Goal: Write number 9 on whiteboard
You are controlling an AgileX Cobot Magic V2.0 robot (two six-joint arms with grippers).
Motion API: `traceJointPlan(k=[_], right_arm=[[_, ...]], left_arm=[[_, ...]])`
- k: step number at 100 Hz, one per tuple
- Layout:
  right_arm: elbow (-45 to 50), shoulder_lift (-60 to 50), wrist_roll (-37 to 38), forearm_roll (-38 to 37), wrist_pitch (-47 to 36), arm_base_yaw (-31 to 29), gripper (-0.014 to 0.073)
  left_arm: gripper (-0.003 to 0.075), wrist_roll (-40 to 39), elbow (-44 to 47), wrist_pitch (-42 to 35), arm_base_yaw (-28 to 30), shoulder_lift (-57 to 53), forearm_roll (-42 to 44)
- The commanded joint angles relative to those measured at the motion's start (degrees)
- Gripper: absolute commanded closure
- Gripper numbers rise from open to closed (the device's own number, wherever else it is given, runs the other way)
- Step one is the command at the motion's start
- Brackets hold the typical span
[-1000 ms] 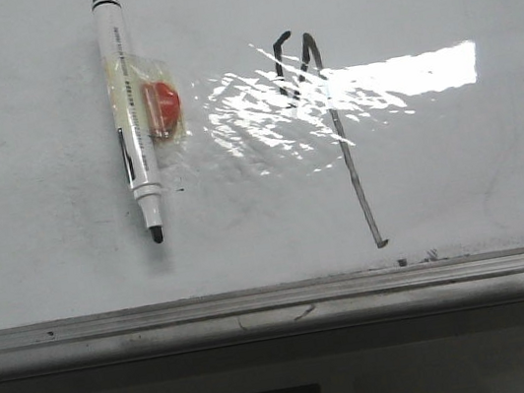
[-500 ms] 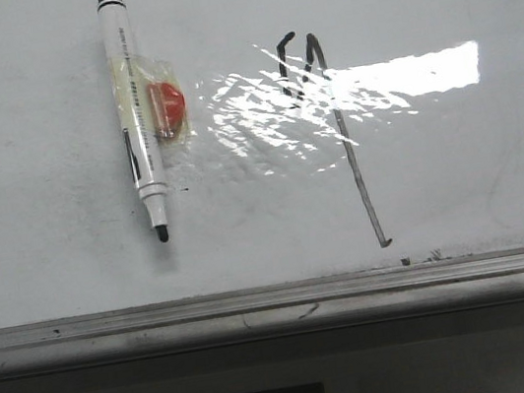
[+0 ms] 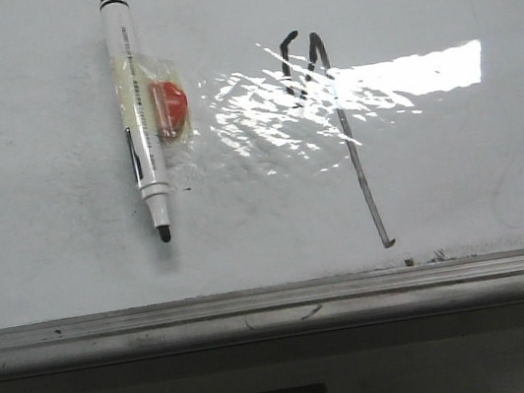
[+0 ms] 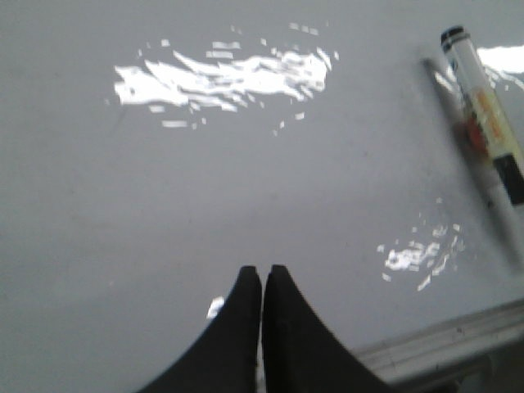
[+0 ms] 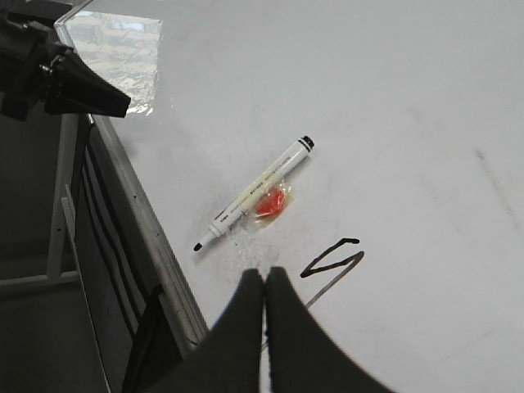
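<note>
The whiteboard fills the front view, glossy white with a bright glare patch. On it is the number 9, a small open hooked loop over a long slanted tail; it also shows in the right wrist view as the number 9. A white marker with a black tip lies on the board, uncapped, with an orange piece in clear tape beside it. My left gripper is shut and empty above bare board. My right gripper is shut and empty, hovering near the 9's tail. Neither gripper shows in the front view.
A grey metal ledge runs along the board's near edge. The marker sits at the edge of the left wrist view. The other arm's dark gripper shows in the right wrist view near the board's corner.
The whole front view has drifted slightly to the right; marker and 9 sit a few pixels further right. Nothing on the board has moved relative to the rest.
</note>
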Motion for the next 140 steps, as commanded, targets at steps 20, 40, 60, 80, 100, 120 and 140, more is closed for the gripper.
traceJointPlan(k=[20,40,60,80,100,120,140], right_arm=[[-1.28,0.37,-0.02,0.04,-4.07,-0.40,0.0654],[-1.28,0.37,-0.02,0.04,-3.77,-0.40,0.0654],[-1.28,0.37,-0.02,0.04,-3.66,-0.40,0.0654],[-1.28,0.37,-0.02,0.04,-3.66,-0.40,0.0654],[-1.28,0.37,-0.02,0.04,-3.66,-0.40,0.0654],[-1.28,0.37,-0.02,0.04,-3.66,-0.40,0.0654],[-1.05,0.37,-0.02,0.04,-3.66,-0.40,0.0654]], left_arm=[[0.0741,-26.51,-0.83,8.86,10.10,-9.45,28.16],[0.0741,-42.67,1.37,6.24,9.97,-11.75,39.14],[0.0741,-52.94,3.67,7.74,10.19,-12.21,46.81],[0.0741,-52.94,3.67,7.19,10.94,-12.21,46.81],[0.0741,-52.94,3.67,7.19,10.94,-12.21,46.35],[0.0741,-52.94,3.67,7.19,10.94,-12.21,46.35],[0.0741,-52.94,3.67,7.19,10.94,-12.21,46.35]])
